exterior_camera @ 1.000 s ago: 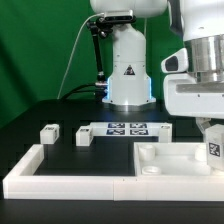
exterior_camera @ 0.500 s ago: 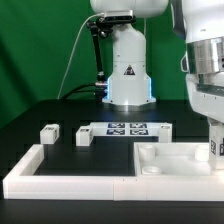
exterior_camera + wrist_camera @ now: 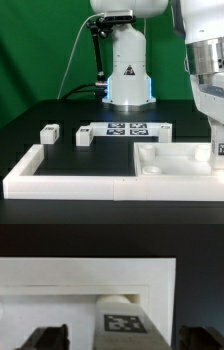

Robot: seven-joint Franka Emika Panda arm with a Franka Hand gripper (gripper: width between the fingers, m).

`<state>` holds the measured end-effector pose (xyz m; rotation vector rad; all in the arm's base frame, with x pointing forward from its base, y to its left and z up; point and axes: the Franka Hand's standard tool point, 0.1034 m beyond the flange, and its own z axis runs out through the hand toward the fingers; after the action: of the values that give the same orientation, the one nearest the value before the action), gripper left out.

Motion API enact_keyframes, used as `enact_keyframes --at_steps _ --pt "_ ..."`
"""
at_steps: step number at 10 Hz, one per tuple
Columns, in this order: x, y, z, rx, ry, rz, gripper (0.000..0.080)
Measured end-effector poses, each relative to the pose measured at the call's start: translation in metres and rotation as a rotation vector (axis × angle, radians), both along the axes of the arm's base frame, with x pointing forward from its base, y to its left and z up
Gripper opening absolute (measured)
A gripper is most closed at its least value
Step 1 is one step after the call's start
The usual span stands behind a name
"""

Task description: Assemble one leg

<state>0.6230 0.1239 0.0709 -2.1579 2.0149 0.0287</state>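
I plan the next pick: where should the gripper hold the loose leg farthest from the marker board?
Grip the leg by its flat side faces, probably coming straight down. It is a low block lying apart from the other leg, with the white tray on both sides for the fingers.

The arm [image 3: 205,62] points straight down — jaws spread wide apart.

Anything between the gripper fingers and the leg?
Nothing. Wrist view: the leg sits inside the open gripper, clear of both fingers; the gaps show the white tray beneath.
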Motion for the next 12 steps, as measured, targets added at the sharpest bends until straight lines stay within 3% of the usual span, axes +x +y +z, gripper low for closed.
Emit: enact_keyframes --at_steps 7,12 --pt "-0.0005 0.0018 -0.0001 -0.081 -0.098 0.679 0.0649" --pt "0.0024 -0.0045 0.0015 -0.183 -0.147 1.214 0.0649"
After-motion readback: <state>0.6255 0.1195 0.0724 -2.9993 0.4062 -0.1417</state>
